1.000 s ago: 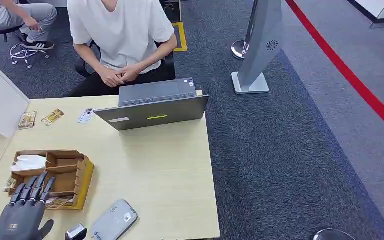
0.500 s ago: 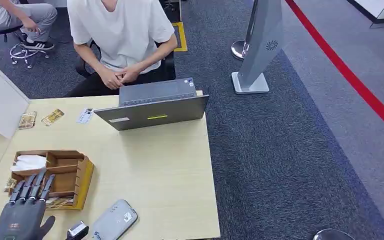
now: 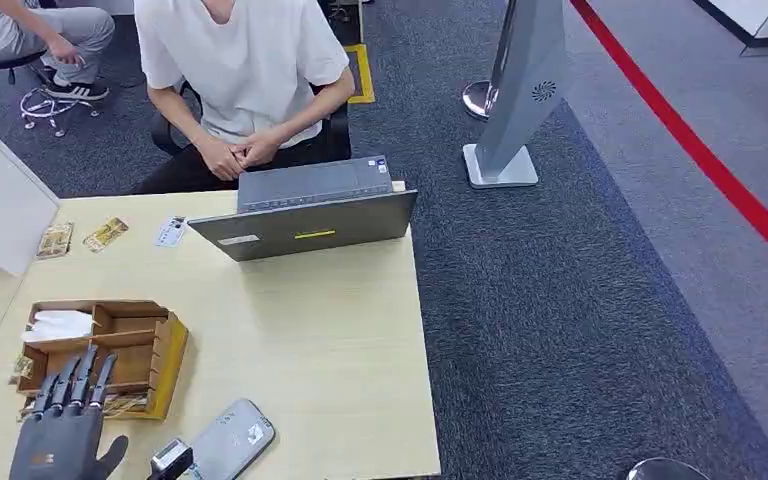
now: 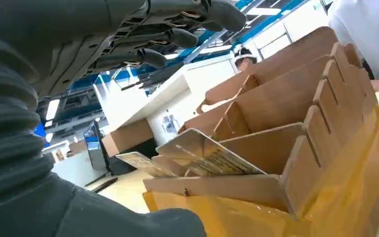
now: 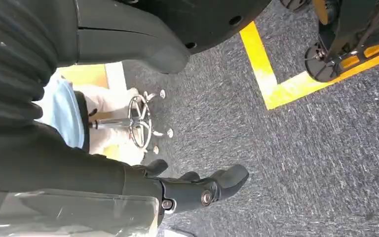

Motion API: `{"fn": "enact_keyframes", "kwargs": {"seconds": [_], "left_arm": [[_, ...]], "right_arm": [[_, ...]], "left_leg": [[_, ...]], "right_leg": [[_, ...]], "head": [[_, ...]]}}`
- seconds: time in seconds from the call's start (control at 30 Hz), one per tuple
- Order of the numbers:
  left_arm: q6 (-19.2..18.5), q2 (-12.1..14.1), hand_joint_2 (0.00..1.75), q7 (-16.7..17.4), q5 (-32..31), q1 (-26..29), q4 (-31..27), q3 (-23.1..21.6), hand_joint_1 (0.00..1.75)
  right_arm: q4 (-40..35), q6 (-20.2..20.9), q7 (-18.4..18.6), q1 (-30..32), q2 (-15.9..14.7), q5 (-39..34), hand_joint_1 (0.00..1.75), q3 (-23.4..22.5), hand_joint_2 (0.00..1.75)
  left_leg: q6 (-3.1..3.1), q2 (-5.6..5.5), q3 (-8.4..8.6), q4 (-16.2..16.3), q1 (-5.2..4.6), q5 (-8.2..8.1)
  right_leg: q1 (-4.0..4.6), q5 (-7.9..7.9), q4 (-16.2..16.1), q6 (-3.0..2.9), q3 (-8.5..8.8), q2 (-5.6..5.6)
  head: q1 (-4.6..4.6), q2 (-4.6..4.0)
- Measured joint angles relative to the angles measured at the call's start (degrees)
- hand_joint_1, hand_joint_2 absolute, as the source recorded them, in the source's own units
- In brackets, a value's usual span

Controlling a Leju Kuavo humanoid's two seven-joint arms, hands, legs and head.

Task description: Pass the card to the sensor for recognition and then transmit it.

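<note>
On the desk (image 3: 330, 340) the wooden box (image 3: 135, 345) holds the card (image 4: 212, 155) in its near compartment, lying tilted. The left hand (image 3: 65, 440) hovers just near of it, fingers (image 3: 80, 375) straight, apart, holding nothing, pointing far toward the card.

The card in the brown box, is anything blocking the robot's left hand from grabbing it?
Nothing visible is. The left hand hovers open just above the near end of the wooden organizer, and the card lies tilted in the nearest slot, its top uncovered.
</note>
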Motion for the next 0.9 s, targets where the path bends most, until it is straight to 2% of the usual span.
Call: {"fn": "enact_keyframes", "kwargs": {"seconds": [0.67,0.9], "left_arm": [[-0.04,-1.22,1.75,-0.15,0.02,-0.12,1.57,0.13,0.00],[-1.22,-1.20,1.75,-0.28,0.61,-0.28,1.57,0.28,0.00]], "right_arm": [[-0.02,-0.02,0.31,0.00,0.00,0.00,0.00,0.50,1.75],[-0.02,-0.02,0.42,0.00,0.00,-0.09,0.00,0.50,1.75]], "left_leg": [[0.00,0.00,0.00,0.00,0.00,0.00],[0.00,0.00,0.00,0.00,0.00,0.00]], "right_leg": [[0.00,0.00,0.00,0.00,0.00,0.00],[0.00,0.00,0.00,0.00,-0.01,0.00]], "head": [[0.00,0.00],[0.00,0.00]]}}
